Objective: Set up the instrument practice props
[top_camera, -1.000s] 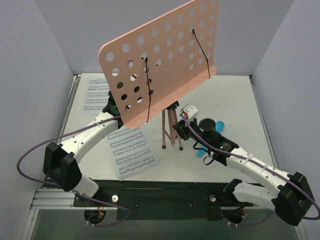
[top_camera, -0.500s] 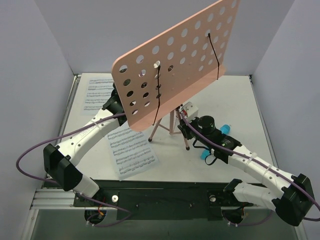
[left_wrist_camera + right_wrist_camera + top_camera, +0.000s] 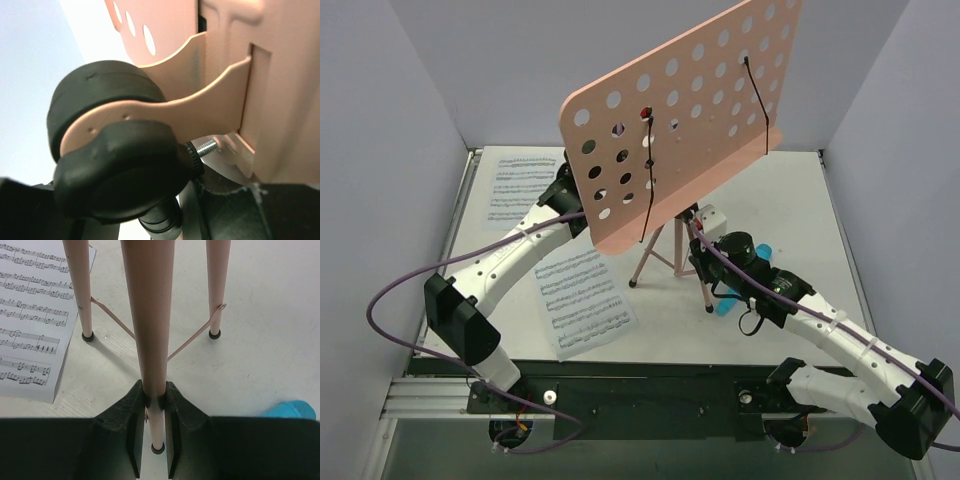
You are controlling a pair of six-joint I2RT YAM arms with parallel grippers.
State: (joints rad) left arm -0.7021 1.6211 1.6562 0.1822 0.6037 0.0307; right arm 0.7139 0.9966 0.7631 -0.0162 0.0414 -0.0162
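Observation:
The pink perforated desk (image 3: pixel 690 110), with two black wire page-holders (image 3: pixel 648 175), stands tilted atop the pink tripod (image 3: pixel 665 255), whose legs are spread over the table. My right gripper (image 3: pixel 700 240) is shut on one of the tripod's legs, its jaws pressed on both sides (image 3: pixel 154 405). My left gripper (image 3: pixel 572 195) reaches behind the desk's left edge and is closed around the black knob joint (image 3: pixel 115 165) under the desk bracket (image 3: pixel 210 100); its fingertips are mostly hidden. One sheet-music page (image 3: pixel 582 298) lies beside the tripod, another (image 3: pixel 515 185) at the far left.
A blue object (image 3: pixel 725 306) lies on the table under my right forearm and shows as a blue corner (image 3: pixel 295 410) in the right wrist view. Grey walls close in the table on the left, back and right.
The stand has shifted to the right and risen more upright. Its legs, folded together a second ago, are now spread. Both arms moved along with it.

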